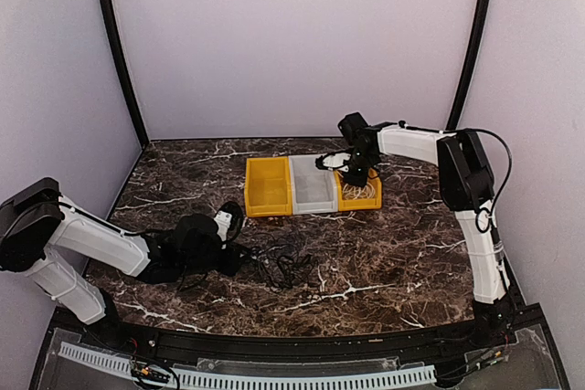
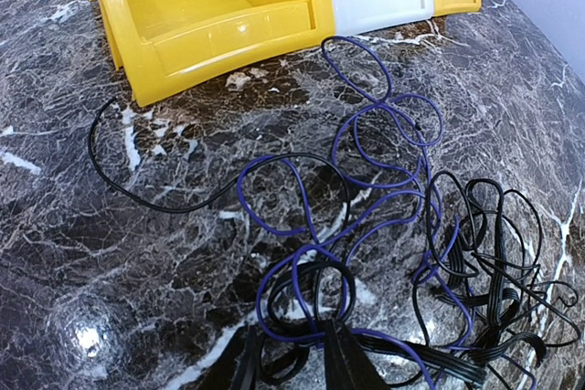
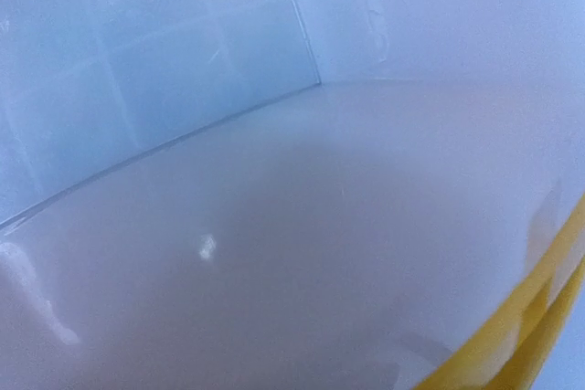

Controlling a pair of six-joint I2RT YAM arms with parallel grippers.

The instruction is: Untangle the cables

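L arm lies low across the marble table [image 1: 183,166], w/ the left gripper [image 2: 292,340] down at tabletop level at the near edge of the cord tangle [image 1: 279,264]. Its fingers [image 2: 345,361] stand a narrow gap apart w/ strands running btwn them; can't tell whether they pinch the strands or only straddle them. In the L wrist view the tangle is a purple-blue cord [image 2: 384,148] in several loops, laced through black cord [image 2: 494,262] that is bunched on the R side. One black end [image 2: 137,184] curves off alone to the L. The tangle lies on the table in front of the bins, near but not touching them. Behind it is a row of 3 bins set side by side: left yellow bin [image 1: 268,203], white bin [image 1: 313,200] in the middle, right yellow bin [image 1: 375,200]. A white cord [image 1: 358,191] sits as a loopy bundle inside the right yellow bin. R arm reaches in from the R side, and the right gripper [image 1: 350,173] hangs low over the right yellow bin, jaws closed. R wrist view shows only the white bin's inside close up, w/ a yellow strip at lower R.
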